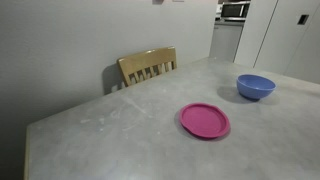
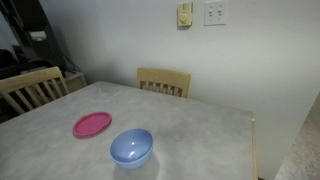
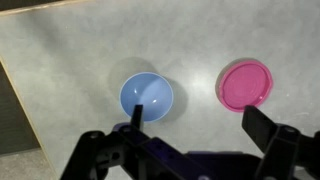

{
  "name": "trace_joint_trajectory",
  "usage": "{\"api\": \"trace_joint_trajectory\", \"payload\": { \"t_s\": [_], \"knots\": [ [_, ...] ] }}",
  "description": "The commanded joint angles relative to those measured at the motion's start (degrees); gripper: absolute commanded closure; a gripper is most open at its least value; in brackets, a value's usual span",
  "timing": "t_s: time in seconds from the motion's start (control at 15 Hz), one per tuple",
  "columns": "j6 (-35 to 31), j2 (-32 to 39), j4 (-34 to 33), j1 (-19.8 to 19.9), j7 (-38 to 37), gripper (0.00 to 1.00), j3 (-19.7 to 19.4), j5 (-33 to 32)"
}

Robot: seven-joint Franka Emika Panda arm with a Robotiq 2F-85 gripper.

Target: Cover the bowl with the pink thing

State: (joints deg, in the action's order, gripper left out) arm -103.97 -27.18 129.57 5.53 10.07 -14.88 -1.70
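The periwinkle-blue bowl [image 1: 255,86] [image 2: 131,148] stands upright and empty on the grey table. The magenta-pink plate [image 1: 204,120] [image 2: 92,124] lies flat beside it, a short gap apart. The arm does not show in the first exterior view, but shows at the upper left of the second. In the wrist view I look down from high above: the bowl [image 3: 147,96] is left of centre and the plate [image 3: 245,84] to the right. My gripper [image 3: 198,121] is open and empty, its fingers spread wide, one over the bowl's edge, the other below the plate.
A wooden chair [image 1: 148,67] [image 2: 164,81] stands at the table's far side against the wall. Another chair [image 2: 30,88] is at a different side. The table edge [image 3: 20,100] runs along the left of the wrist view.
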Motion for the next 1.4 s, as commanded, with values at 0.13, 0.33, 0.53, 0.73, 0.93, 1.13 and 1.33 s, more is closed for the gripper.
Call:
{"api": "trace_joint_trajectory", "payload": {
  "t_s": [0.13, 0.33, 0.53, 0.73, 0.93, 1.13, 1.33],
  "knots": [
    [-0.18, 1.92, -1.00, 0.13, 0.59, 0.00, 1.82, 1.12],
    [-0.79, 4.61, -1.35, -2.08, 0.96, 0.00, 4.45, 1.54],
    [-1.01, 7.93, -1.99, -4.39, 1.83, 0.00, 7.03, 1.28],
    [-4.94, 12.03, -2.22, -6.10, 4.57, 0.00, 9.20, -0.84],
    [-7.91, 16.24, -2.49, -7.37, 11.14, 0.00, 9.78, -0.28],
    [-7.78, 15.20, -1.19, -6.86, 9.14, 0.00, 10.51, -0.15],
    [-8.70, 14.56, -1.01, -6.27, 3.84, 0.00, 10.84, 0.00]
  ]
}}
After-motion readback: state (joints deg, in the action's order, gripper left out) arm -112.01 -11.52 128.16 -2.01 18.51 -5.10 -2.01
